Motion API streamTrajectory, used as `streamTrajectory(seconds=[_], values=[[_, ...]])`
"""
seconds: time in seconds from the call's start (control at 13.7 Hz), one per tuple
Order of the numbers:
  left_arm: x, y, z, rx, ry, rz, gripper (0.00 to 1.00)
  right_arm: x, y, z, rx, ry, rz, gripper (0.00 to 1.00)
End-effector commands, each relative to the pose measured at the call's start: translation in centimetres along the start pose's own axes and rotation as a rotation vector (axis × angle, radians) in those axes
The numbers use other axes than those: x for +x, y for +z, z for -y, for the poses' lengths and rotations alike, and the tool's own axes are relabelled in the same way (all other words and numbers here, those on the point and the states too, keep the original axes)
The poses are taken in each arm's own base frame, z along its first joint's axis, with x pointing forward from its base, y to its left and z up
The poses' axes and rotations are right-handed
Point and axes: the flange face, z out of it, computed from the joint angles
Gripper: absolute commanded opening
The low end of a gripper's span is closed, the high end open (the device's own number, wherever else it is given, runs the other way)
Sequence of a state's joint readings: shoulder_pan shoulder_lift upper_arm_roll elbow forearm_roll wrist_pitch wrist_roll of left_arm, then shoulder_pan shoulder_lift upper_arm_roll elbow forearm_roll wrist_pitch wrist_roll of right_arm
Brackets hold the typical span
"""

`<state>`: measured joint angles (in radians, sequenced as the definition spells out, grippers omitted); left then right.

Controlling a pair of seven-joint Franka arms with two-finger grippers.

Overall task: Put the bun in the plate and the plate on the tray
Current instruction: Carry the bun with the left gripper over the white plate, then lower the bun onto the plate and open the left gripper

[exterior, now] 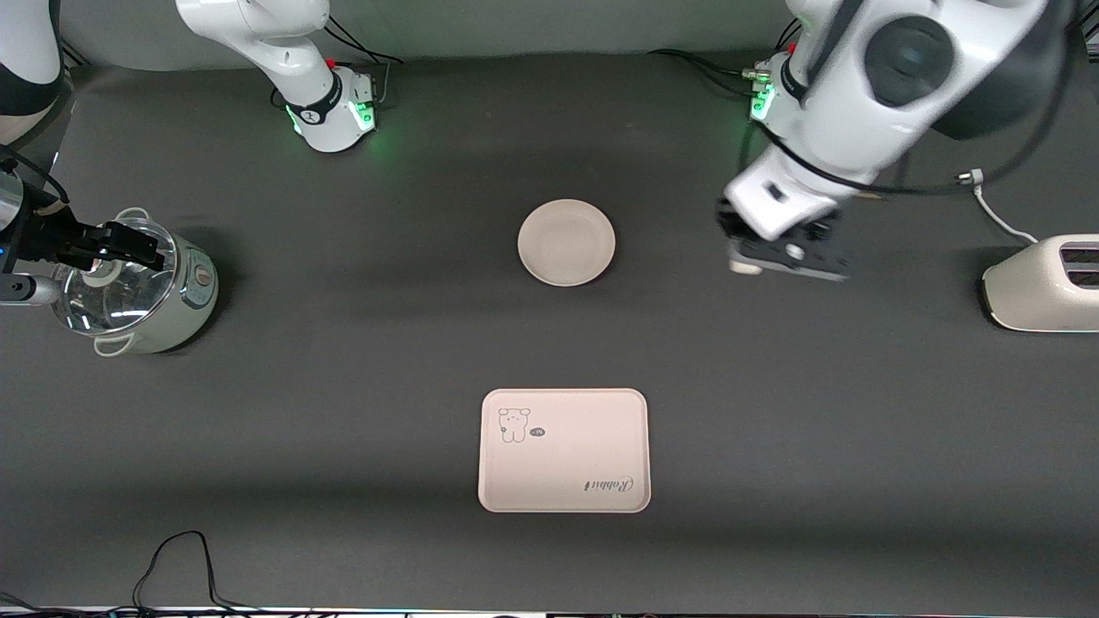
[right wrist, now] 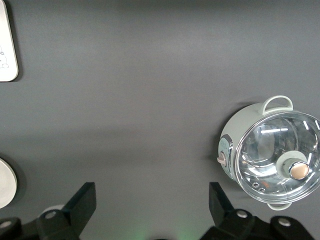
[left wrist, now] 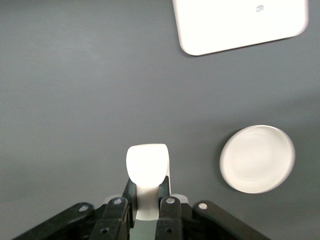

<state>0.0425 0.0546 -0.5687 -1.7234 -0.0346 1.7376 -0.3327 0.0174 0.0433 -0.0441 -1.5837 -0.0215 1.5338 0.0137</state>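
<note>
My left gripper is shut on the bun, a small off-white lump, and holds it above the bare table beside the plate, toward the left arm's end. In the left wrist view the bun sticks out between the fingertips of the left gripper. The round cream plate lies empty mid-table. The pink rectangular tray lies nearer the front camera than the plate. My right gripper is open and empty, up over the pot.
A pale green pot with a glass lid stands at the right arm's end. A white toaster with its cable stands at the left arm's end. The right wrist view catches the tray's edge and the plate's edge.
</note>
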Motion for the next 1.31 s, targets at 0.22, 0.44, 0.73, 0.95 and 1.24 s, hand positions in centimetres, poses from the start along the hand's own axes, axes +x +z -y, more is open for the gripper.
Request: streamTrajectory(seconds=[0.22,0.44,0.73,0.95,1.24], values=[[-2.6,6.1,-12.0,-0.041,-0.054,0.042,0.22,-0.4,-0.3,0.1,0.020,-0.018,-0.006,1.00],[-6.2,13.2,-16.4,-0.051,-0.092,0.003,0.22,-0.3,-0.1,0.2,0.020,-0.018,-0.004,1.00],[-9.8,22.8,-18.3,-0.016,-0.154,-0.033,0.24,-0.3,-0.1,0.2,0.020,-0.020,-0.003,1.00],[-10.6,27.1,-20.0,-0.003,-0.169,-0.046,0.24,-0.3,-0.1,0.2,0.020,-0.020,-0.003,1.00],[-11.2,31.8,-21.3,0.006,-0.180,-0.077,0.24,-0.2,0.0,0.2,0.020,-0.020,-0.001,1.00]])
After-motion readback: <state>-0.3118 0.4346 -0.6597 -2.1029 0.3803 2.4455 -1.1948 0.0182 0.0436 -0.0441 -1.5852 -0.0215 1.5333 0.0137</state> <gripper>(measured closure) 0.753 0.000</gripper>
